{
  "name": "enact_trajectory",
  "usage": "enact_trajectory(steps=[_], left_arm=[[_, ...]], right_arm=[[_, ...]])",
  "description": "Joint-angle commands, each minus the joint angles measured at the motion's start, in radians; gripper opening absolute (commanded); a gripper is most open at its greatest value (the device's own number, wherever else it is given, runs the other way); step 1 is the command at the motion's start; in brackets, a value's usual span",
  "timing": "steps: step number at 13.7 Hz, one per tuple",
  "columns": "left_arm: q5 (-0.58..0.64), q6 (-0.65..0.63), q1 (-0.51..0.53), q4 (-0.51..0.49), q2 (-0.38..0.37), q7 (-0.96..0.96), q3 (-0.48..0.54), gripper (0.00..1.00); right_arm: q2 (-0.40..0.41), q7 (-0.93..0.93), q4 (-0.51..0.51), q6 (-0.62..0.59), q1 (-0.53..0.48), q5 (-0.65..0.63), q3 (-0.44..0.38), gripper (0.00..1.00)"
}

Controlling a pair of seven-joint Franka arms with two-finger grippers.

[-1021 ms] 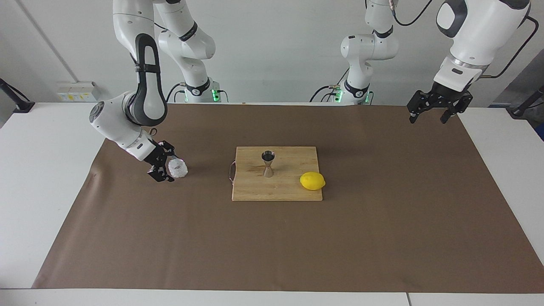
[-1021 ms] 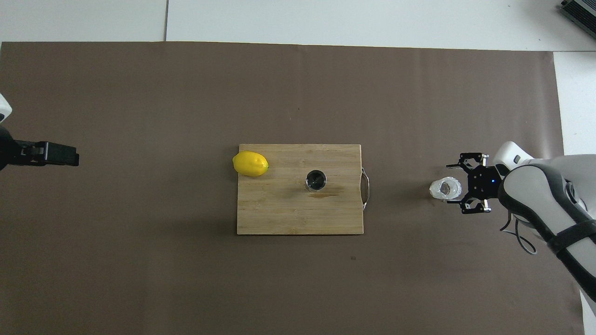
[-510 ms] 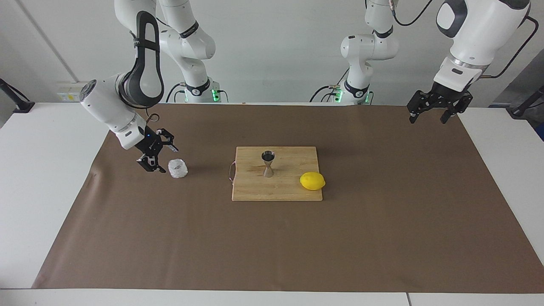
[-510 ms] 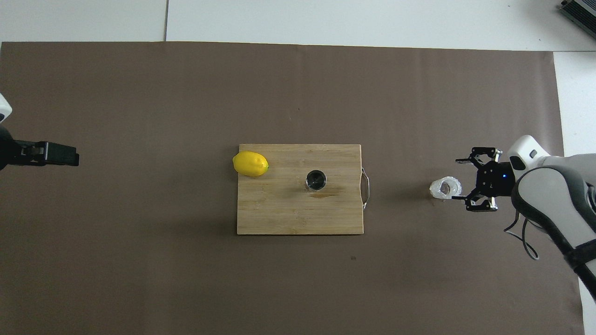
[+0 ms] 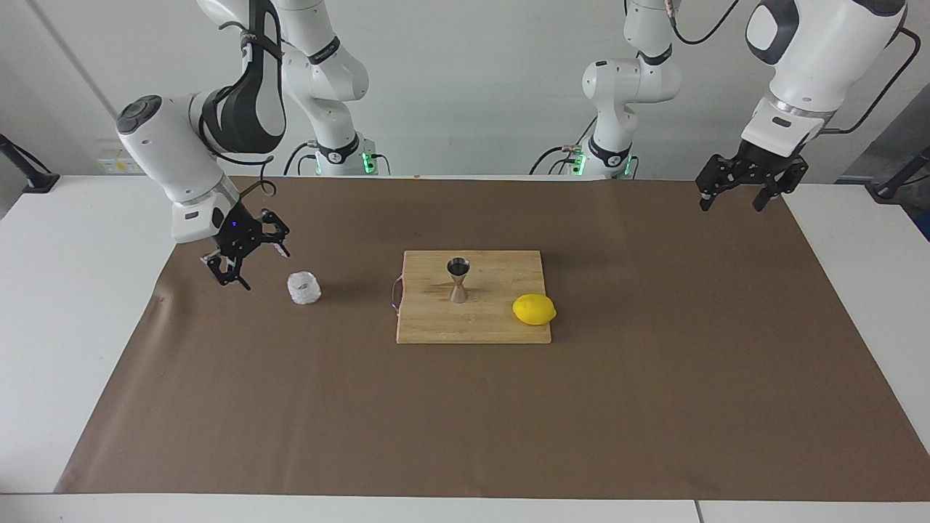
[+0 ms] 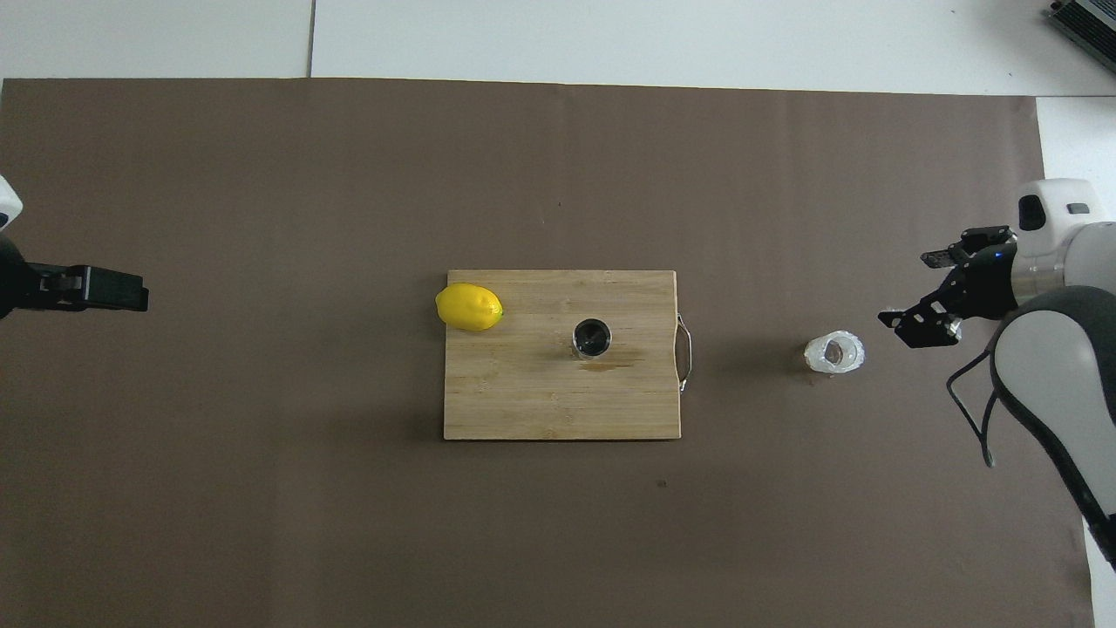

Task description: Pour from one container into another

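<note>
One camera sits high across the table [image 5: 43, 290] from me, looking back at my two bases along the top of its frame, far enough to take in the whole brown mat [image 5: 465, 407]. The other hangs high over my own end, looking steeply down, my arms entering at the frame's side edges. Both share the mat and the board [image 5: 472, 323] at centre, turned half round between them.

Upright crinkly cup [image 5: 304, 288]; steel jigger [image 5: 458, 280]
</note>
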Motion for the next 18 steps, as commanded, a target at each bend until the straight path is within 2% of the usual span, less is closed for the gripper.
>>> enact_trajectory(steps=[1,3,7,11,14,18], left_arm=[[0.012,-0.008,0.005,-0.007,-0.015,-0.003,-0.005,1.0],[0.012,-0.008,0.005,-0.007,-0.015,-0.003,-0.005,1.0],[0.012,-0.008,0.005,-0.007,-0.015,-0.003,-0.005,1.0],[0.012,-0.008,0.005,-0.007,-0.015,-0.003,-0.005,1.0],[0.012,-0.008,-0.004,-0.007,-0.015,-0.003,-0.005,1.0],[0.012,-0.012,0.005,-0.004,-0.01,-0.003,-0.005,1.0]], right_arm=[[0.004,0.292,0.089,-0.029,0.042,-0.097,0.004,1.0],[-0.011,0.505,0.147,-0.087,0.065,-0.157,0.004,1.0],[-0.017,0.906,0.298,-0.337,0.108,-0.234,0.015,1.0],[-0.017,1.203,0.393,-0.519,0.108,-0.238,0.062,1.0],[-0.019,1.27,0.404,-0.552,0.108,-0.238,0.076,1.0],[-0.021,1.272,0.399,-0.552,0.105,-0.238,0.076,1.0]])
